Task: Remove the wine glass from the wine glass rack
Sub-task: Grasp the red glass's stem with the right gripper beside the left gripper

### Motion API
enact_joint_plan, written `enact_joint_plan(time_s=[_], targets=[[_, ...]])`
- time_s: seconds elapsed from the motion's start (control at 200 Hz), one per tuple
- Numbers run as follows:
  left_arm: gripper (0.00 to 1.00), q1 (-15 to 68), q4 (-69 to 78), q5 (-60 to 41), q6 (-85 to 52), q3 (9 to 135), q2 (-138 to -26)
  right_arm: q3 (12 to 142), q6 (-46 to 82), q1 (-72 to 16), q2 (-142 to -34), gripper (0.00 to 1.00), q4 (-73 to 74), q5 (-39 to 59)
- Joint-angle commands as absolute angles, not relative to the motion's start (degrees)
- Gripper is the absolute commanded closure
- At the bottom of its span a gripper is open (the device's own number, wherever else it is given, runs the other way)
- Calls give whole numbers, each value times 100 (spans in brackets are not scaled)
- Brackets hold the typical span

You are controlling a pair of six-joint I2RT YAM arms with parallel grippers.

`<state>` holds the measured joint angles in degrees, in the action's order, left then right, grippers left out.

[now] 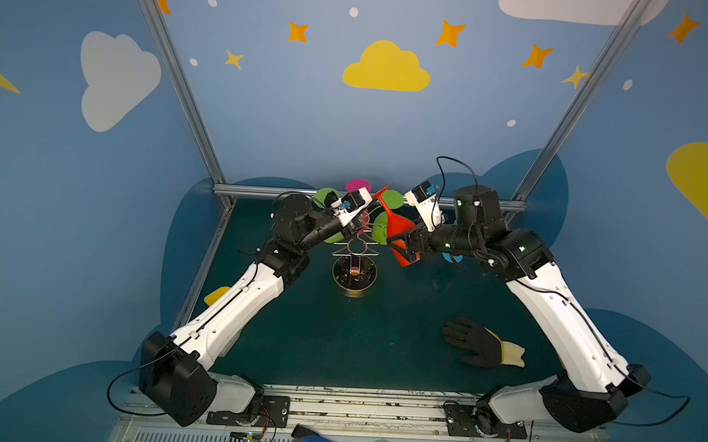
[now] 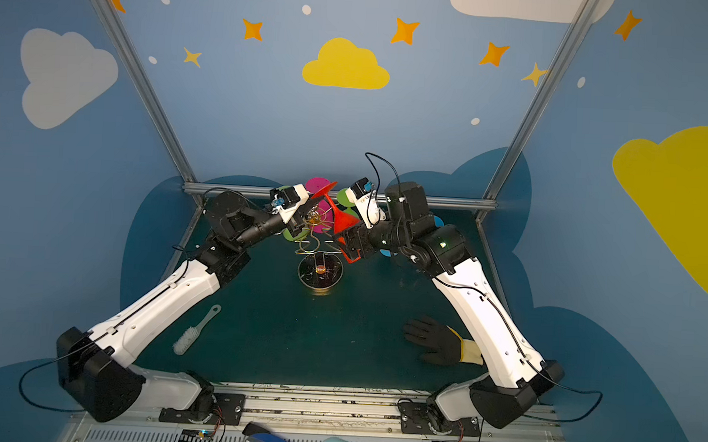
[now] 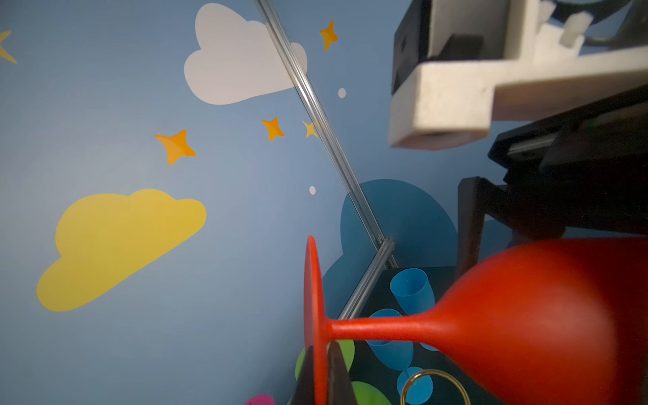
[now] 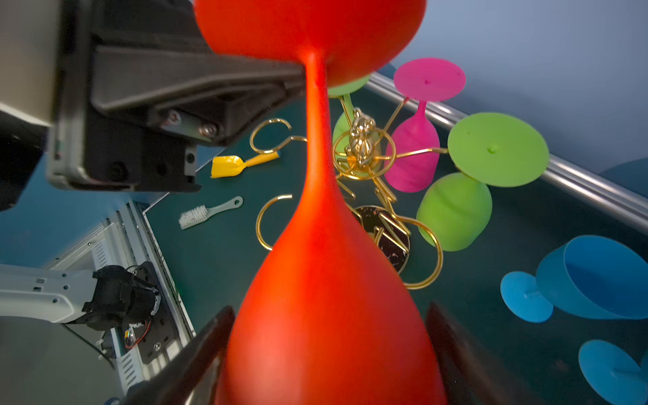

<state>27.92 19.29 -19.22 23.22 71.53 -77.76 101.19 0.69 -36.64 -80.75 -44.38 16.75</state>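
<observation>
The red wine glass (image 1: 399, 232) (image 2: 346, 221) (image 3: 526, 315) (image 4: 326, 298) hangs tilted in the air to the right of the wine glass rack (image 1: 356, 247) (image 2: 320, 270) (image 4: 363, 147), clear of its gold loops. My left gripper (image 1: 372, 200) (image 2: 318, 197) (image 3: 321, 378) is shut on the rim of the glass's round foot. My right gripper (image 1: 403, 247) (image 2: 349, 244) (image 4: 331, 312) stands open with a finger on each side of the bowl, and a gap shows on one side. A pink glass (image 4: 413, 154) and a green glass (image 4: 456, 210) hang bowl-down on the rack.
Blue glasses (image 4: 596, 277) lie on the table behind the right arm. A black glove (image 1: 473, 340) lies front right, a white brush (image 2: 197, 330) front left, a yellow scoop (image 4: 231, 164) beside the left arm. The back rail (image 1: 262, 191) runs behind the rack.
</observation>
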Motion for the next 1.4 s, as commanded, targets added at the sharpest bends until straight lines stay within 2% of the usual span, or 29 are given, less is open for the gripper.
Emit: enact_joint_plan(time_s=[0.0,0.215,0.481,0.611,0.721,1.116,1.392], targets=[[97,2840,2109,-1462,1563,7154,-7526,9786,380,-3455,-7679,16,-3410,2406],[97,2830,1721,-822,751,7146,-7482,8740,1617,-2747,-6863,15,-1362,3639],[97,2719,1138,-661,-270,7342,-7510,7757,2177,-2054,-5871,16,-818,3313],[97,2650,1090,-880,-639,7383,-7528,7483,2215,-1891,-5602,21,-935,3217],[97,2639,1107,-1057,-822,7377,-7519,7389,2286,-1836,-5629,29,-1007,3182],[97,2632,1114,-1219,-984,7400,-7593,7534,2533,-2059,-6363,37,-822,3161],[97,2644,1142,-1212,-942,7393,-7647,7737,2540,-2377,-6757,58,-717,3021]])
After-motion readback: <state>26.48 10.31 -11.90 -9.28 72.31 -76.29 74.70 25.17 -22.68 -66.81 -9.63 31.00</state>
